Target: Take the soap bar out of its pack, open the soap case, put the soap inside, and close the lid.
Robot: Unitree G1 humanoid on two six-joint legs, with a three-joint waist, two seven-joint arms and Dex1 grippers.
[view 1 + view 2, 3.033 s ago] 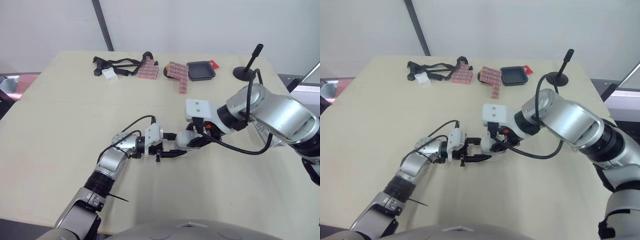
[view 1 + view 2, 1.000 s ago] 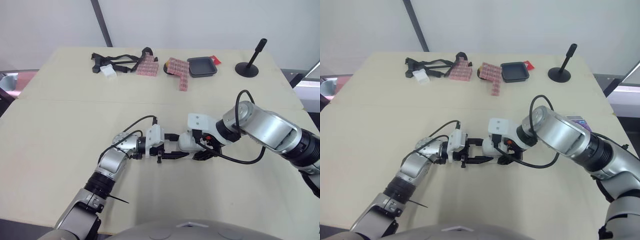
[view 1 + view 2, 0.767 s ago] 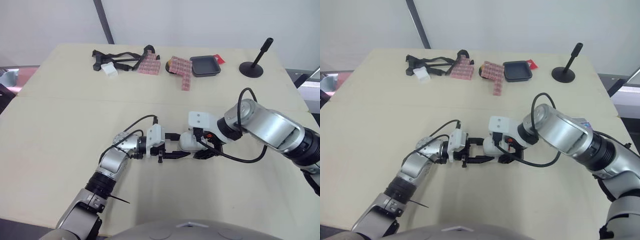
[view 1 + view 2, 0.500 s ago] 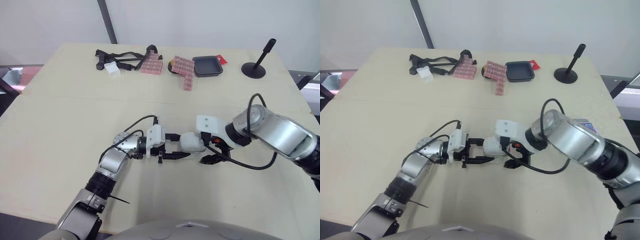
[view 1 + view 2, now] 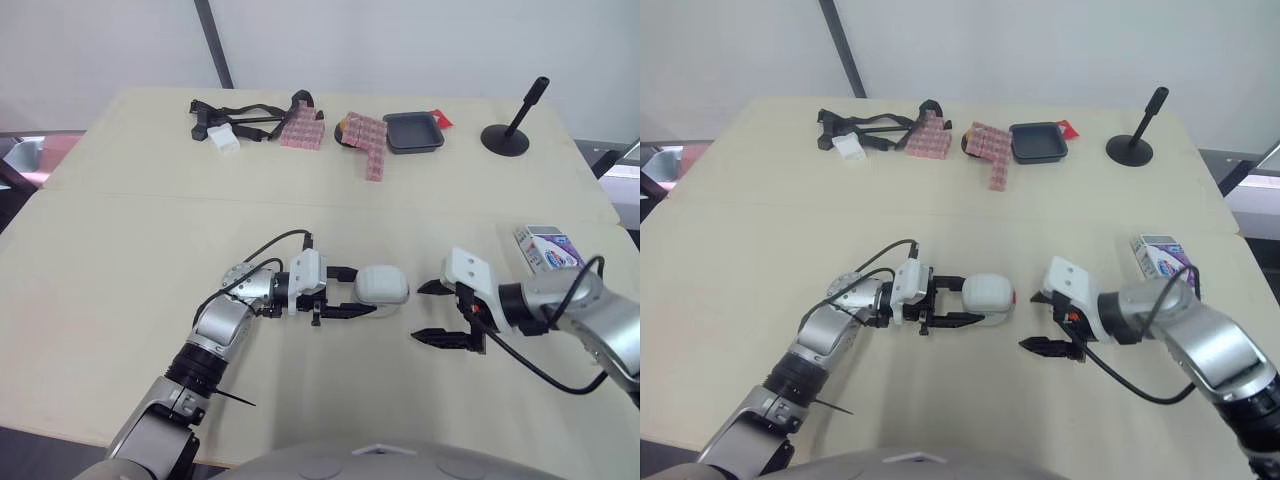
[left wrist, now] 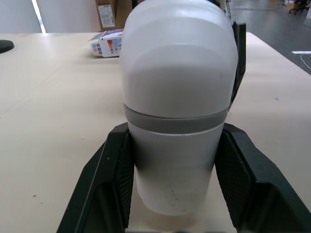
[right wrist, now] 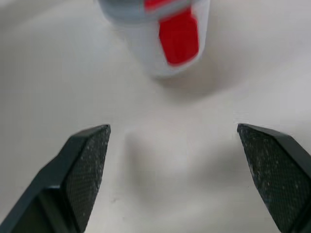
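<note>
Beige table [image 5: 120, 250]; left end effector [image 5: 362, 291] clamped on white soap case [image 5: 384, 285]; right end effector [image 5: 418, 312] agape; soap pack [image 5: 545, 248] print illegible

I get bright, even light over the pale beige tabletop [image 5: 120, 250]; the white rounded plastic soap case [image 5: 381, 286] casts a soft, faint shadow.

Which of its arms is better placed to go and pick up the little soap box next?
The right, probably: the right tool is open and empty, with the pack lying close on that side. The left tool is shut on the case.
</note>
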